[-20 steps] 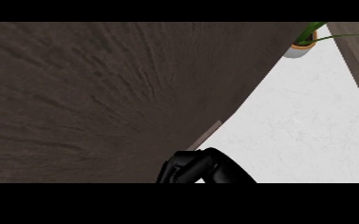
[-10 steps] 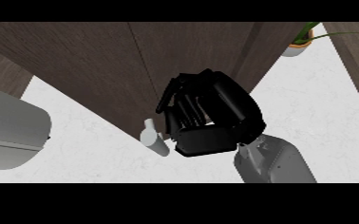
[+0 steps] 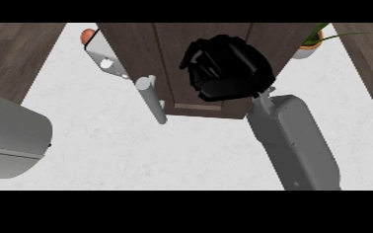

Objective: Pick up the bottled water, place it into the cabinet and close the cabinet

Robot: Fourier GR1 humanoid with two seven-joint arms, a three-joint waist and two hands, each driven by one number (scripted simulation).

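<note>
The robot's right hand hovers against the front of the dark wooden cabinet, fingers curled and, as far as one can see, holding nothing. The doors look shut or very nearly so. The bottled water is nowhere in sight, so whether it sits inside cannot be told from here.

The chief risk, judging by this stance: if a door is not quite seated, a push from the curled hand near the door seam may slide off the panel instead of closing it, or the grey forearm could brush the cabinet's lower edge.

On the white table, a pale grey appliance sits well left of the cabinet. A long metal door handle sits at the cabinet's lower left corner, a flat metal tool above it, an orange-red thing behind that. A potted plant stands right of the cabinet. None blocks the doors. The left hand is not visible.
</note>
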